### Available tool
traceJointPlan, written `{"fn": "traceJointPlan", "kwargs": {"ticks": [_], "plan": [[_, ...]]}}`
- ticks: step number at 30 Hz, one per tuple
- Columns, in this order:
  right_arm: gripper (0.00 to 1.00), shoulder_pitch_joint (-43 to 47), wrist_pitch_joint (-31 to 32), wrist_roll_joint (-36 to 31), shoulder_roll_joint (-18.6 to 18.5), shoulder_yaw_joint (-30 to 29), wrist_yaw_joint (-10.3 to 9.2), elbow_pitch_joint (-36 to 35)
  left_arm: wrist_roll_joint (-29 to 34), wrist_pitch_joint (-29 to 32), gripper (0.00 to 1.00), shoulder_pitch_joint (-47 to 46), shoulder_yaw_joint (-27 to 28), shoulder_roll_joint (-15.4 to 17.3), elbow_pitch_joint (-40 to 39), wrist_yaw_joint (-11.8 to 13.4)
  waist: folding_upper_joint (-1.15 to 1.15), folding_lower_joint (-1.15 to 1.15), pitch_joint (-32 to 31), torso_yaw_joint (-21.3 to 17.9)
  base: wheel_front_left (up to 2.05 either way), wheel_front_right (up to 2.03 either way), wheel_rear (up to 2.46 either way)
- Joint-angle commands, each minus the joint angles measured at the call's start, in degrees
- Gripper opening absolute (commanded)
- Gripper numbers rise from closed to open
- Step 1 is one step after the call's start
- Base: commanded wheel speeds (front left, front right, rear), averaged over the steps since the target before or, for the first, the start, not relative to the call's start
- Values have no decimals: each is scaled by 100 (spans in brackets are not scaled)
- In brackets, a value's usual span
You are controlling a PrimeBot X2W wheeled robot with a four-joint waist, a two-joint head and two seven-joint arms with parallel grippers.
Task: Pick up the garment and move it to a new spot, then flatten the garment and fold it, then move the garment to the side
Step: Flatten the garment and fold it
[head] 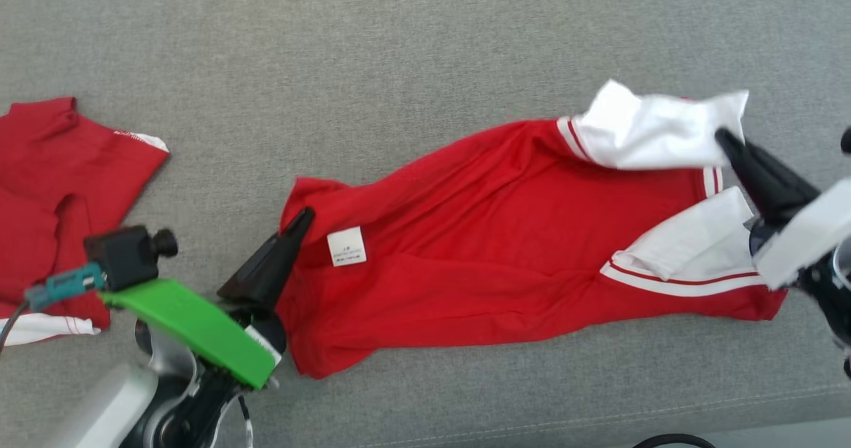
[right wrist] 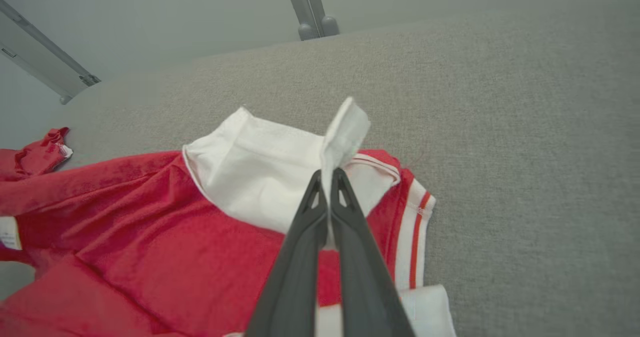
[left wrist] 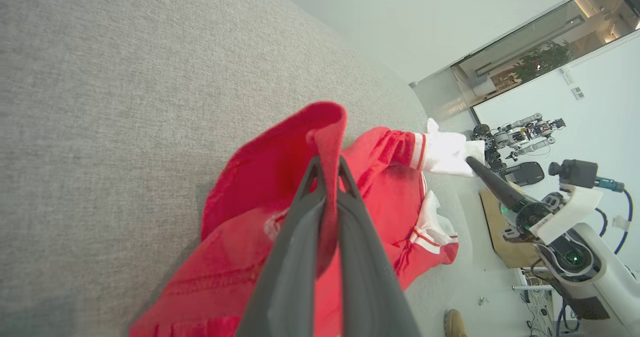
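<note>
Coarse grey woven surface [head: 425, 36] beneath rumpled, elongated red-and-white garment [head: 465, 248]

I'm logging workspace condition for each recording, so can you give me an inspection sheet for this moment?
Surface: grey fabric surface, flat.
Job's things: red shirt with white sleeves, stretched out, wrinkled, label showing.
Clutter: second red garment at the robot's left.
End effectors: left end effector shut on the shirt's red edge; right end effector shut on a white sleeve.
Cables: teal-plugged cable at the left wrist camera; dark cable at the near edge.
Surroundings: another robot and a tan shoe beyond the surface.
</note>
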Motion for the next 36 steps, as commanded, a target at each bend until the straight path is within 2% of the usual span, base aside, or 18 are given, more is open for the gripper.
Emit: {"fn": "traceJointPlan", "kwargs": {"ticks": [1,7,20,24,27,30,32,36], "plan": [[0,317,-99,23,46,-106,-2,-126,-109,-157,0,257,92,50,-101,60,0,0,-45,-93,0,0,0],[0,1060,-250,-79,317,-333,-1,-291,-326,-435,0,871,227,99,-288,131,0,0,-48,-193,0,0,0],[0,1507,-351,-231,666,-621,-1,-615,-482,-543,0,1195,270,64,-81,52,0,0,-225,-241,0,0,0],[0,1670,-314,-328,785,-528,-1,-460,-519,-572,0,1337,191,6,34,47,0,0,-228,-303,0,0,0],[0,1593,-326,-432,878,-339,-1,-78,-528,-593,0,1466,98,-94,327,26,0,0,-246,-359,0,0,0],[0,1497,-384,-513,830,-236,-1,166,-431,-615,0,1468,6,-156,587,54,0,0,-290,-365,0,0,0],[0,1461,-471,-444,809,-276,-1,195,-457,-683,0,1480,42,-210,637,-14,0,0,-326,-364,0,0,0],[0,1528,-510,-322,695,-424,-1,92,-481,-786,0,1515,166,-139,541,-58,0,0,-387,-352,0,0,0]]}}
